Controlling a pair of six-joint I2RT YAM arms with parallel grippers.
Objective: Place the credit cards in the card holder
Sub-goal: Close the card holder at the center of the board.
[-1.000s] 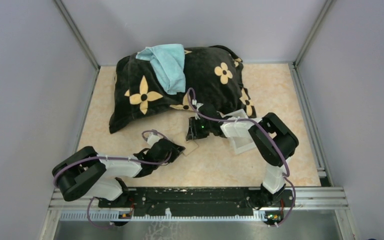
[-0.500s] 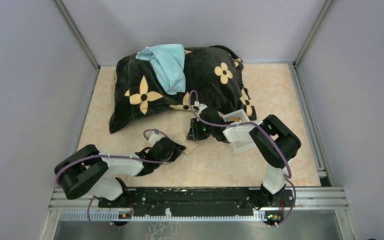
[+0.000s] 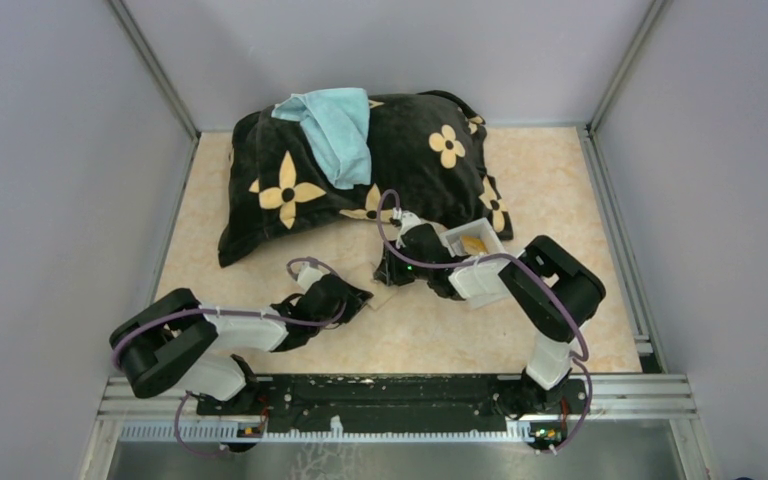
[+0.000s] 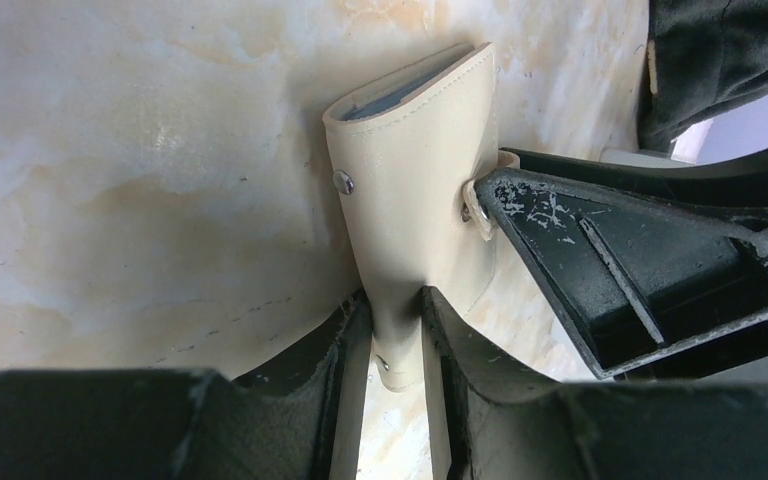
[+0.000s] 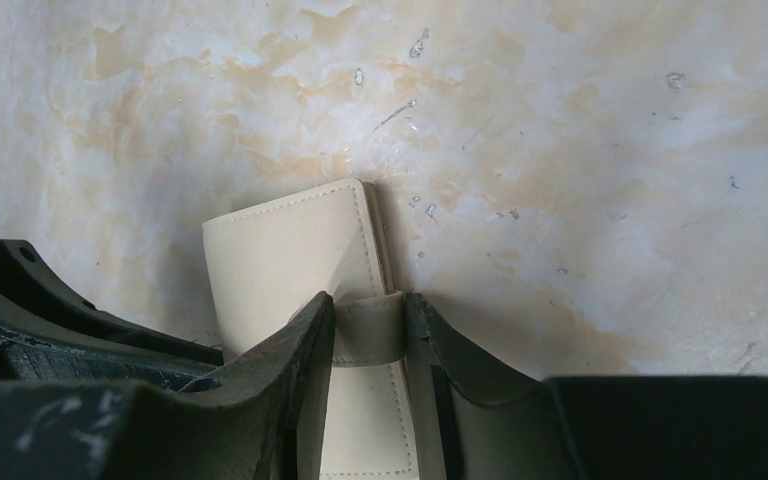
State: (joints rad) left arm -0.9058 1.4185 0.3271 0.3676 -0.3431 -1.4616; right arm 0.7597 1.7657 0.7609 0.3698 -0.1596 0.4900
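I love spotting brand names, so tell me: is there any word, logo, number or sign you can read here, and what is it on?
No readable text anywhere in these views.
Card holder: plain tan leather, bare metal studs only.
Pillow: flower shapes, no letters.
Blue cloth and white tray: unmarked.
Gold-yellow card in the tray: too small to read.

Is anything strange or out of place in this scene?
Yes. A big black flowered pillow lies at the far side, and a teal towel is draped crookedly over its top edge; both seem foreign to a card task. The card holder looks undamaged.
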